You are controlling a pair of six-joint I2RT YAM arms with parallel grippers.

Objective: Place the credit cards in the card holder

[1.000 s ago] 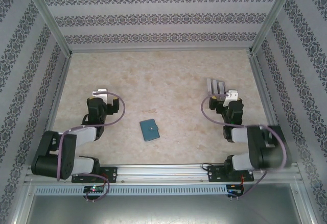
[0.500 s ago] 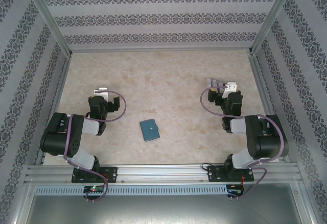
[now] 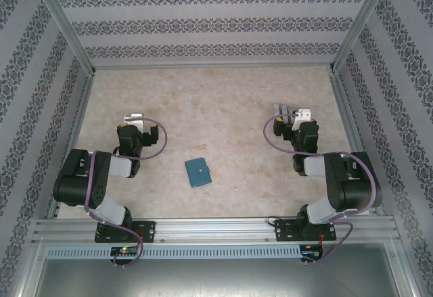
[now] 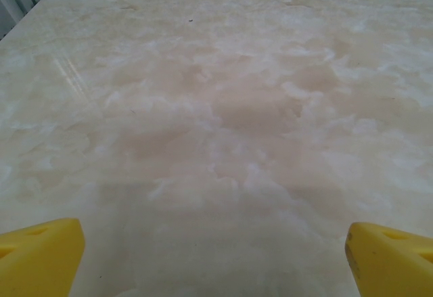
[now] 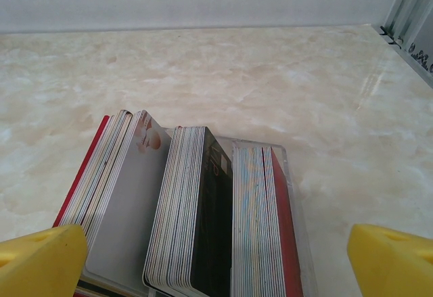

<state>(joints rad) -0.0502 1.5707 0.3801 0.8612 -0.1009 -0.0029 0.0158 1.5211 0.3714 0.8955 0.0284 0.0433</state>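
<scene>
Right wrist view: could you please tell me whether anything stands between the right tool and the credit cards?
Nothing visible does. The right tool is open, and the credit cards stand upright in the clear stand directly ahead of it, with nothing in front of them.

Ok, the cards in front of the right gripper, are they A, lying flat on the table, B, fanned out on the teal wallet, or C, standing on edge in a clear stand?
C: the right wrist view shows the credit cards upright in three stacks inside the clear stand, by the open right gripper.
</scene>
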